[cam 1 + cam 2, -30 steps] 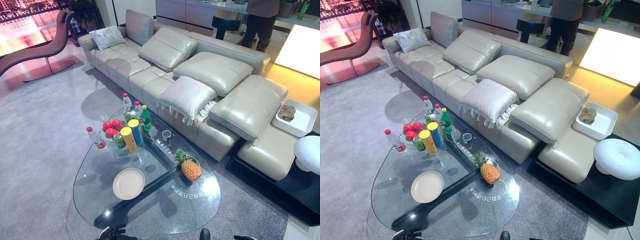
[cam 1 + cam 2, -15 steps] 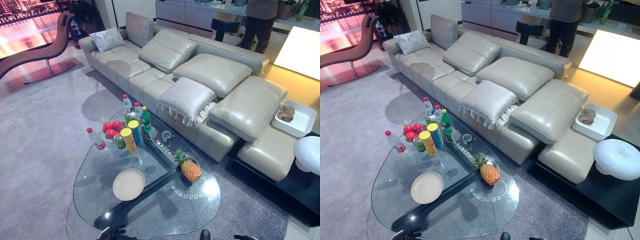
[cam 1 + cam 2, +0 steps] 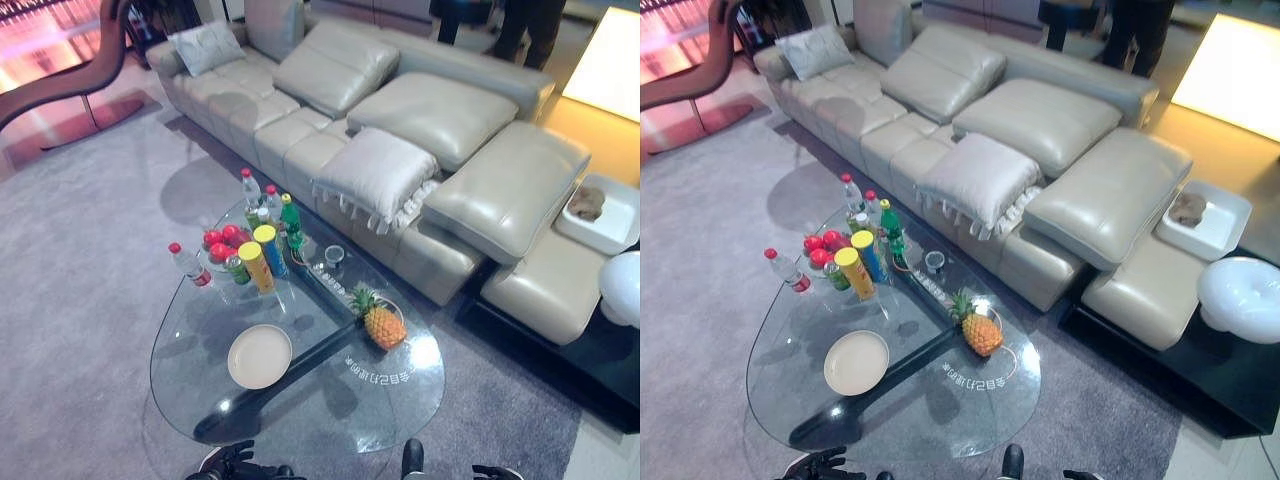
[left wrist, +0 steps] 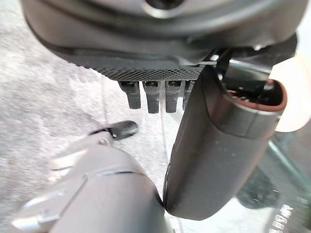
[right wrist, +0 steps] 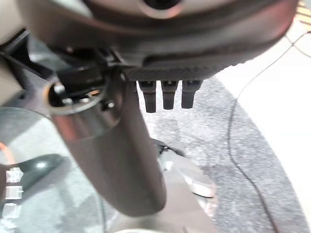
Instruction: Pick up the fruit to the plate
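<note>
nothing is done yet: the pineapple [image 3: 383,326] sits on the glass surface [image 3: 190,375] right of the bare plate [image 3: 259,356], while both the left hand [image 4: 155,97] and right hand [image 5: 167,97] hang empty, fingers straight.

bright room, glare on glass table [image 3: 400,385], blurred wrist views

One pineapple [image 3: 383,327], one plate [image 3: 259,356], four bottles [image 3: 187,265], two tubes [image 3: 257,267].
</note>
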